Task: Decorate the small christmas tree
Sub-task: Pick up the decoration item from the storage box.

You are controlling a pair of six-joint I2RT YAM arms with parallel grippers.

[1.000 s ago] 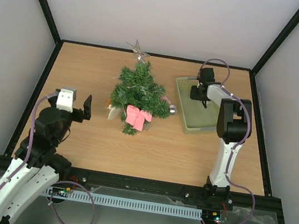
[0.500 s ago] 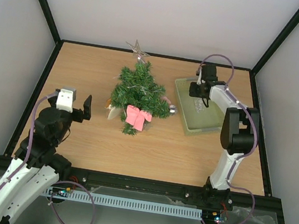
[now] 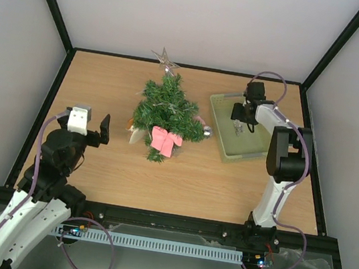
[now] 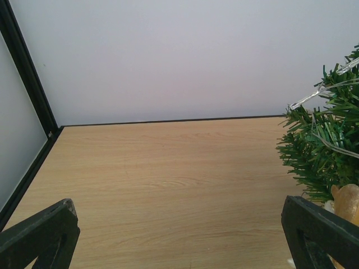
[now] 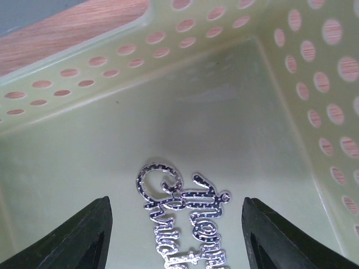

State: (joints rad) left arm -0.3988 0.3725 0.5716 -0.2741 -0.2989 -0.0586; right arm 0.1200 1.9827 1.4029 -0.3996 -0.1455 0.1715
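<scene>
While the right gripper [image 5: 175, 203] hangs open astride the silver script ornament [image 5: 185, 206] in the far-right basket [image 5: 84, 145], a low, centred pinch looks wisest.

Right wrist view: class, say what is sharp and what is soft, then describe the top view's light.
Right wrist view: silver lettering crisp, right gripper's fingers dark and soft-edged, basket evenly lit. Top external view: flat, even light, no glare on the table.

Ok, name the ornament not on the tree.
The silver lettering ornament in the green basket, below the right gripper; star, pink bow and bauble are on the tree.
</scene>
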